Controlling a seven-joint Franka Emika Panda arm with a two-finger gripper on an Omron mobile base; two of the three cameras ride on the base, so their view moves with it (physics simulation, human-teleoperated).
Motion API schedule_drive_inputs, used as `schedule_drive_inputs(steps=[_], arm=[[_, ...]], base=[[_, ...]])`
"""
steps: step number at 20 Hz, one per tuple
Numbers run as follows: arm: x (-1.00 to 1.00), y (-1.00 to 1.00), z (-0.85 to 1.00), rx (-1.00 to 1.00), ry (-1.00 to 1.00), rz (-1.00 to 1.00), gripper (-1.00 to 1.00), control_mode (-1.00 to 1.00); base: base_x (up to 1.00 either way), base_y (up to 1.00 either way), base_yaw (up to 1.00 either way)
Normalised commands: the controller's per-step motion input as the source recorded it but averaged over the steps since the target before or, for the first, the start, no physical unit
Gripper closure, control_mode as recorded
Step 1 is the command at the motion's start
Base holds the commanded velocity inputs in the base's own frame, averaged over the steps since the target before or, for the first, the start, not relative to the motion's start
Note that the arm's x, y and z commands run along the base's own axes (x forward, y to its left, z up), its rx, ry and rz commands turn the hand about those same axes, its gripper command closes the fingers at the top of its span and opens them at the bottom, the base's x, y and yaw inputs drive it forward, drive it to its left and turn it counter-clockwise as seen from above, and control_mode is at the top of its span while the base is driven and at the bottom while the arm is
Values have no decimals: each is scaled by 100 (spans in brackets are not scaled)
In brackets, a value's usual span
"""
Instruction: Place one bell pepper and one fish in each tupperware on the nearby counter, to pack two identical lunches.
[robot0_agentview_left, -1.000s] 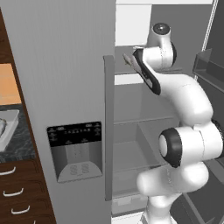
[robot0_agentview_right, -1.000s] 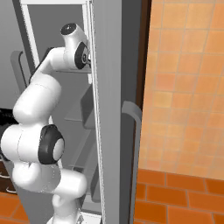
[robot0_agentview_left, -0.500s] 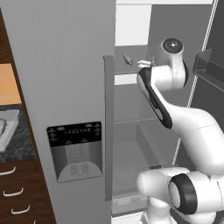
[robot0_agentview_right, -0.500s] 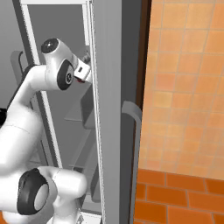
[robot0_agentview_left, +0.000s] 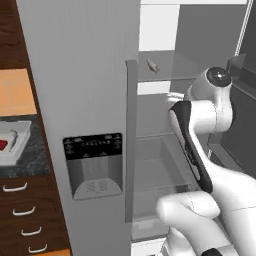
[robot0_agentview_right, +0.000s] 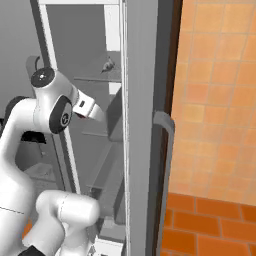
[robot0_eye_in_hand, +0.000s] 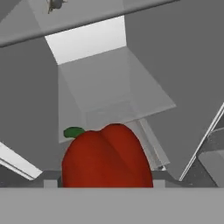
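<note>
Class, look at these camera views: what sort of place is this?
Likely a home kitchen: an open fridge with a dispenser panel, a speckled counter over wooden drawers, and a red bell pepper.

- Fridge (robot0_agentview_left: 100, 75): open, arm drawn back in front of its shelves.
- Fish (robot0_agentview_left: 151, 65): on the upper shelf (robot0_agentview_left: 170, 70), above the arm.
- Bell pepper (robot0_eye_in_hand: 107, 157): close before the hand camera, below that shelf.
- Tupperware (robot0_agentview_left: 12, 142): on the counter (robot0_agentview_left: 27, 162), left of the fridge.
- Drawers (robot0_agentview_left: 25, 215): under the counter.
</note>
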Motion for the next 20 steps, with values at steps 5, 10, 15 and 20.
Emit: schedule_drive_inputs(steps=[5, 10, 15, 20], arm=[[0, 0, 0, 0, 0, 0, 100, 100], [0, 0, 0, 0, 0, 0, 100, 100], [0, 0, 0, 0, 0, 0, 100, 100], [0, 0, 0, 0, 0, 0, 100, 100]], base=[[-88, 99, 50], [-14, 100, 53], [44, 100, 32], [86, 100, 32]])
